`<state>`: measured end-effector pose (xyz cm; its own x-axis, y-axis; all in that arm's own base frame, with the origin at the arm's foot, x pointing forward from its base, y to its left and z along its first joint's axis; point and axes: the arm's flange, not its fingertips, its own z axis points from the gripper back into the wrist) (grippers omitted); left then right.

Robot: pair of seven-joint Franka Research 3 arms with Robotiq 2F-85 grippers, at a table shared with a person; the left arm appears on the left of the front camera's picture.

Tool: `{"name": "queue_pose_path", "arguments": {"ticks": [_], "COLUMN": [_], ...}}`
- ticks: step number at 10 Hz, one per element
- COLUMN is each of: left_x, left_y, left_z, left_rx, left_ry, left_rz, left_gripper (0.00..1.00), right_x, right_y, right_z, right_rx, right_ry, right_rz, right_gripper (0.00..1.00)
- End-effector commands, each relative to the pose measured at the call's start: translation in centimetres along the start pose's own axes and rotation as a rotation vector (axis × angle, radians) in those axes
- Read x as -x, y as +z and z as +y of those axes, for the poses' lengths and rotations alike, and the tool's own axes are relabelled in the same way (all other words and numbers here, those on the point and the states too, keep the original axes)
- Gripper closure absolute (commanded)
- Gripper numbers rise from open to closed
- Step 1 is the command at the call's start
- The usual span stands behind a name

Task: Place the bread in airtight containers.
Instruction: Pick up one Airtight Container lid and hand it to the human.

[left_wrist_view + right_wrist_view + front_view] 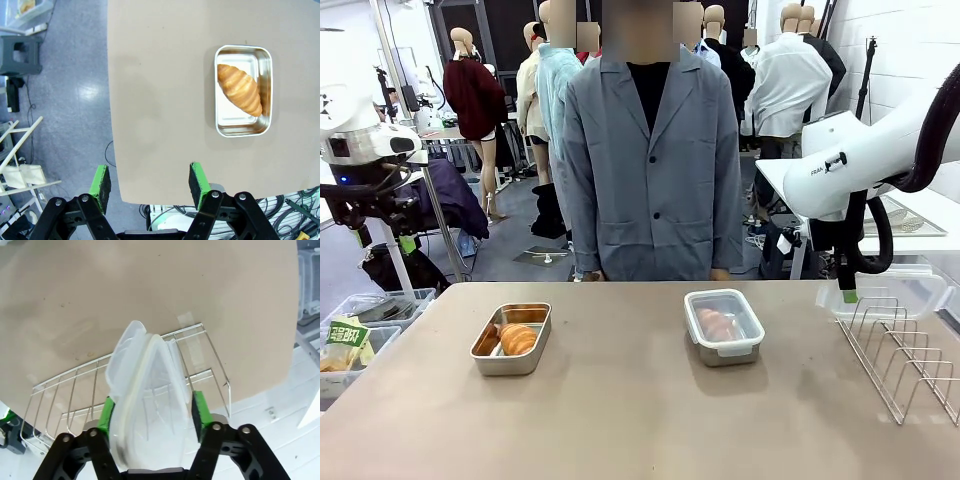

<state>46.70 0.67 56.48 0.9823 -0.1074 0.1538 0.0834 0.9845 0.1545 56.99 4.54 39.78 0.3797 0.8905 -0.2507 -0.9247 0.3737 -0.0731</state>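
- On the left half of the tan tabletop (620,400) sits an open rectangular stainless-steel pan with rounded corners (511,338), and a golden-brown ridged croissant (517,339) lies inside it.
- In the left wrist view the same open pan (243,90) holds that croissant (239,89) lying diagonally across its floor.
- Right of centre sits the second steel pan (723,326), closed by a clear plastic snap-on lid (724,312); a second croissant (717,323) shows through the lid.
- The two pans stand well apart, with bare tabletop between them.
- The left gripper (150,182) hangs above the table's edge, its green-padded fingers spread with nothing between them; the open pan lies well ahead of it.
- The right gripper (150,407) is clamped on a second clear plastic lid (145,400), held edge-on between the green pads.
- From the front that held lid (885,293) shows at the right edge of the table, under the white right arm.
- A silver wire rack with upright prongs (905,350) stands on the table's right side directly under the held lid; the right wrist view shows this rack (120,390) just beyond the lid.
- A person in a grey buttoned coat (655,160) stands at the far edge of the table, behind the gap between the two pans.
- Clear plastic bins (360,330) stand on the floor left of the table.
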Motion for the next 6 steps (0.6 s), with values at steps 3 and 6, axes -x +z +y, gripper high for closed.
{"name": "queue_pose_path", "arguments": {"ticks": [3, 6], "left_x": [0.05, 0.05], "left_y": [-0.02, -0.02], "left_z": [-0.03, -0.03], "left_rx": [-0.012, -0.012], "left_ry": [0.017, 0.017], "left_rz": [-0.011, -0.011], "left_gripper": [0.19, 0.19], "right_x": [-0.06, -0.19], "right_y": [0.10, 0.79], "right_z": [-0.03, 0.36], "right_rx": [0.055, 0.086], "right_ry": [-0.042, -0.041], "right_rz": [0.023, 0.026], "right_gripper": [1.00, 1.00]}}
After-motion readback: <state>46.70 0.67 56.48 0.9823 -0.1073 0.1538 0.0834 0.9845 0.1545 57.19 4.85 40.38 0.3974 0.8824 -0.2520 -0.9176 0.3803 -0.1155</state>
